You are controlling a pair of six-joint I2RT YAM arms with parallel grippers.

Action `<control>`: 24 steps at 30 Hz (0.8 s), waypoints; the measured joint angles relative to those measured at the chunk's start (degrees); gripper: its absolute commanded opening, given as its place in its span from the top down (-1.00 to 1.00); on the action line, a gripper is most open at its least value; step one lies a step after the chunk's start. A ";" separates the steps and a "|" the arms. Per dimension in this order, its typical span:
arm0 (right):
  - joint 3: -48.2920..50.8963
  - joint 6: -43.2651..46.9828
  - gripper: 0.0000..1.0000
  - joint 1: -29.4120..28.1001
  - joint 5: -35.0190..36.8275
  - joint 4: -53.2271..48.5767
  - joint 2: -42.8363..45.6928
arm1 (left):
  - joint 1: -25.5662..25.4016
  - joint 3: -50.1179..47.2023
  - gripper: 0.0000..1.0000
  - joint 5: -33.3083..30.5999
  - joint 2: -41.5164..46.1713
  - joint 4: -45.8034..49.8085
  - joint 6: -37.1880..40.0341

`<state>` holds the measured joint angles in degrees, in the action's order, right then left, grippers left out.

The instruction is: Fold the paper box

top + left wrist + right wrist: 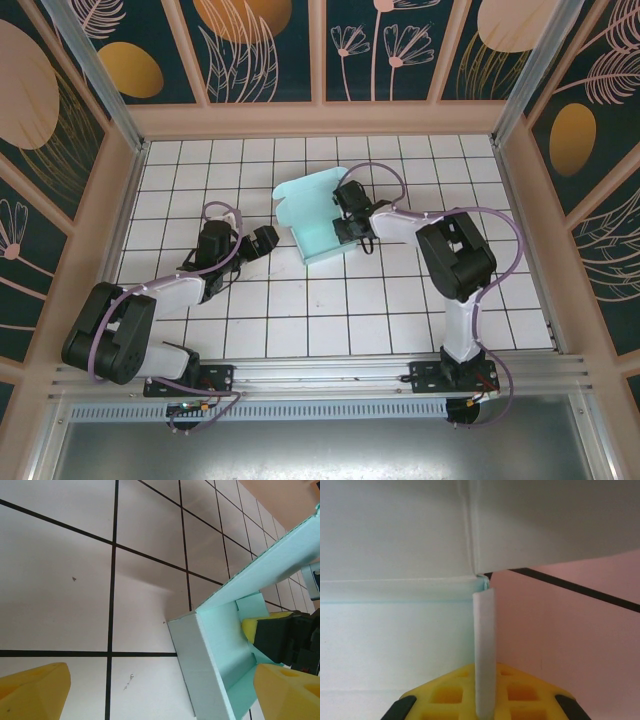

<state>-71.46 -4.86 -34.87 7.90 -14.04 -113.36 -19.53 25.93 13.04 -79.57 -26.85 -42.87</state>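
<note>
— Top external first: where does the paper box [316, 222] lie?
— On the white tiled floor [300, 320], about mid-table, a little toward the back. It is partly set up. A side wall stands along its near edge, and a paler panel tilts up at the far left.
— Right gripper [345, 230]?
— At the box's right side. The right arm [455, 260] hides that edge from above. Right wrist view settles it: jaws closed on a thin upright card wall of the paper box [395, 630], seen edge-on between the yellow pads [460, 675].
— Left gripper [262, 240]?
— Just left of the box, apart from it. Left wrist view: fingers [32, 690] spread wide, nothing held. The paper box [200, 650] sits ahead on the floor.
— Obstructions?
— The box's raised panel crosses that view but doesn't cover the right gripper. Teal patterned panels [260, 40] ring the table. A metal rail [320, 385] runs along the near edge.
</note>
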 measured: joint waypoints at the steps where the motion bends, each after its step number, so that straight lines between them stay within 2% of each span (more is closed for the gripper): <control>1: -0.66 -0.02 1.00 -0.28 1.46 -0.44 -0.50 | 0.00 0.00 -0.87 0.00 0.00 0.00 0.15; 7: -5.31 -1.09 1.00 -3.02 11.61 -2.73 -4.44 | 0.00 0.02 -0.88 0.00 -0.07 0.00 0.20; 14: -8.41 -2.56 1.00 -4.57 17.70 -4.37 -7.13 | 0.00 0.39 -0.88 0.00 -0.42 0.00 0.44; 15: -8.37 -2.54 0.95 -4.57 17.57 -4.24 -7.04 | 0.00 0.44 -0.88 0.00 -0.44 0.02 0.48; 18: -7.02 -2.99 0.62 -4.17 15.52 -2.86 -5.86 | 0.00 0.44 -0.88 0.00 -0.44 0.02 0.63; 24: -4.15 -3.15 0.26 -2.91 9.97 -1.68 -2.58 | 0.00 0.46 -0.89 0.00 -0.44 0.02 0.81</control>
<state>-75.61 -8.01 -37.78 17.87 -15.73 -115.94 -19.53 26.39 13.04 -80.01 -26.83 -42.06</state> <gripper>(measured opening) 0.308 0.941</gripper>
